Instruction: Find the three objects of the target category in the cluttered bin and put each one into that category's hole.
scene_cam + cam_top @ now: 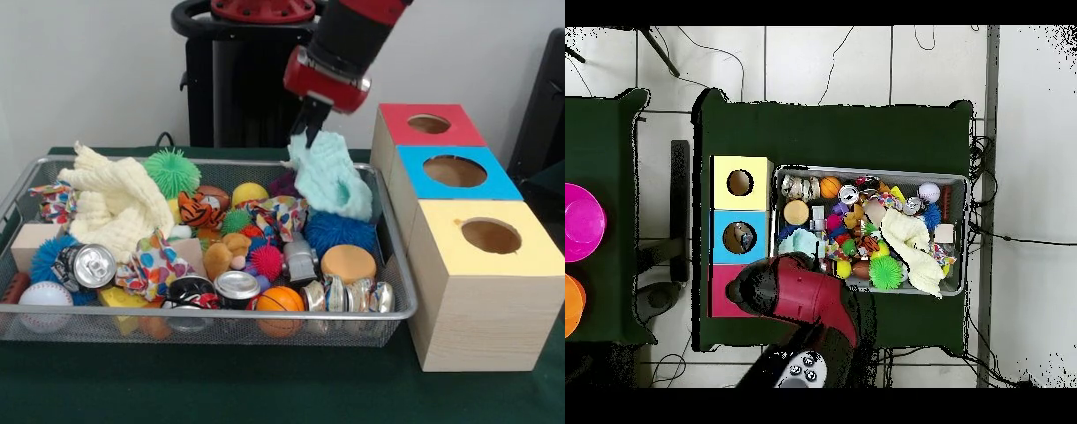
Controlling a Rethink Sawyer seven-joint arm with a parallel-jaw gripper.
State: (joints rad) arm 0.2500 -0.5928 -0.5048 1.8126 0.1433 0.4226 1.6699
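The wire mesh bin is full of toys, cloths and cans; it also shows in the overhead view. No water bottles show in either view. My gripper is above the bin's far right corner, shut on a pale teal cloth that hangs from it over the clutter. In the overhead view the arm hides the gripper, and the teal cloth shows beside it. The red-topped box's hole is to the right of the gripper, and nothing shows in it. The arm covers most of that box from overhead.
The blue-topped box and the yellow-topped box stand in a row beside the bin. A cream cloth, silver cans, a crushed can, a baseball and spiky balls fill the bin.
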